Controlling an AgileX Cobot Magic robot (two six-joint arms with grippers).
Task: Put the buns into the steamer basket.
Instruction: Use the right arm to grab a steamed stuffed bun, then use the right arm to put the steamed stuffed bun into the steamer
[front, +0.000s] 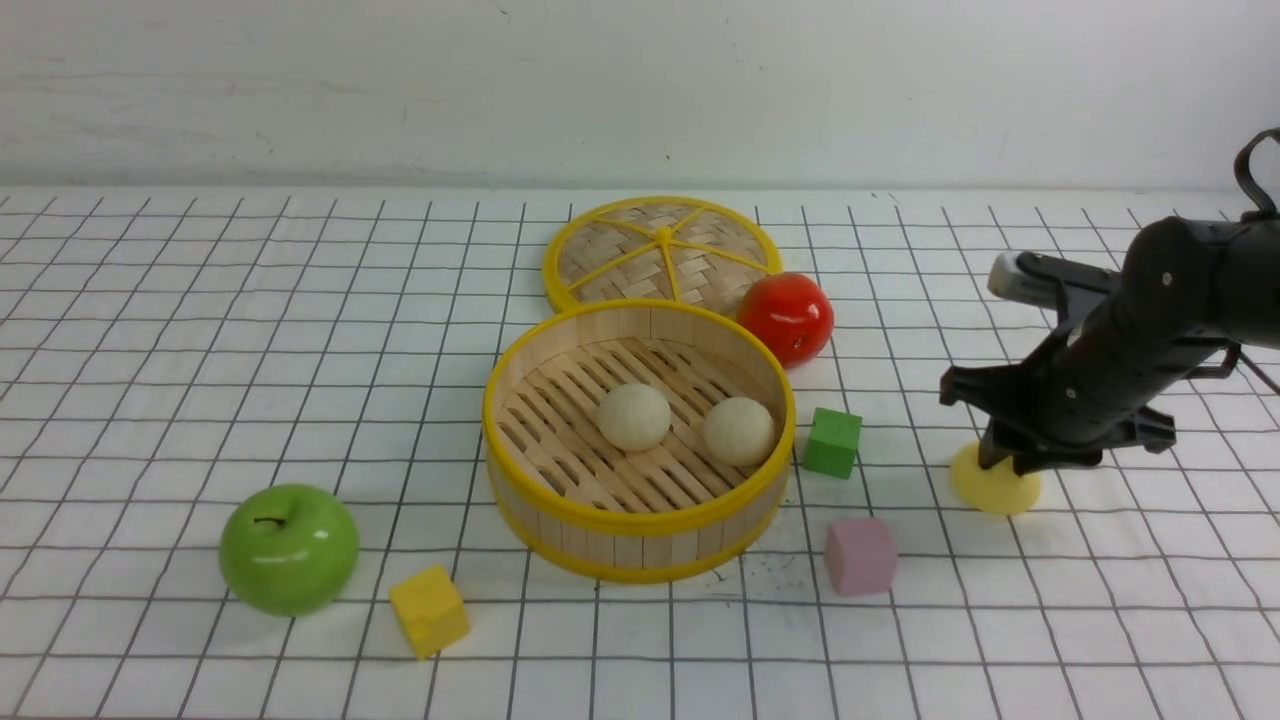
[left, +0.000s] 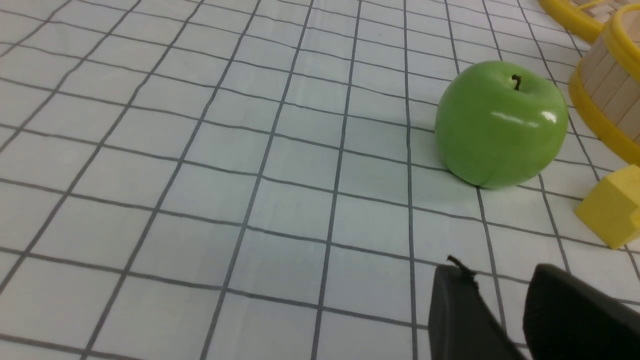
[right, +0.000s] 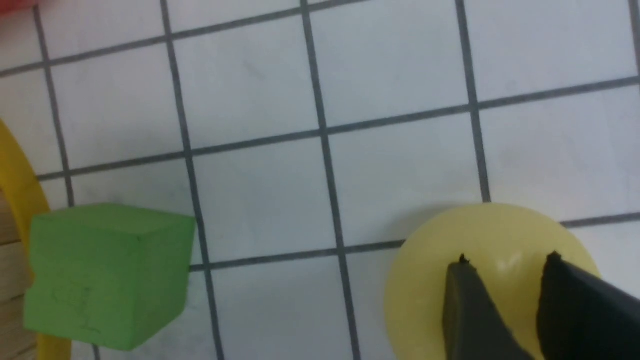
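The steamer basket (front: 640, 520) stands mid-table with two beige buns (front: 634, 416) (front: 739, 430) side by side on its slatted floor. To its right, a pale yellow bun (front: 995, 490) rests on the table. My right gripper (front: 1000, 460) comes down on that bun from above. In the right wrist view its two dark fingers pinch the top of the yellow bun (right: 425, 280), and the right gripper (right: 507, 262) is shut on it. My left gripper (left: 495, 272) shows only in the left wrist view, low over the cloth, open with nothing between its fingers.
A green apple (front: 289, 548) and a yellow cube (front: 429, 610) lie to the front left of the basket. A green cube (front: 833, 441) and a pink cube (front: 861, 555) sit between the basket and the yellow bun. Behind the basket are the woven lid (front: 660, 250) and a red fruit (front: 787, 317).
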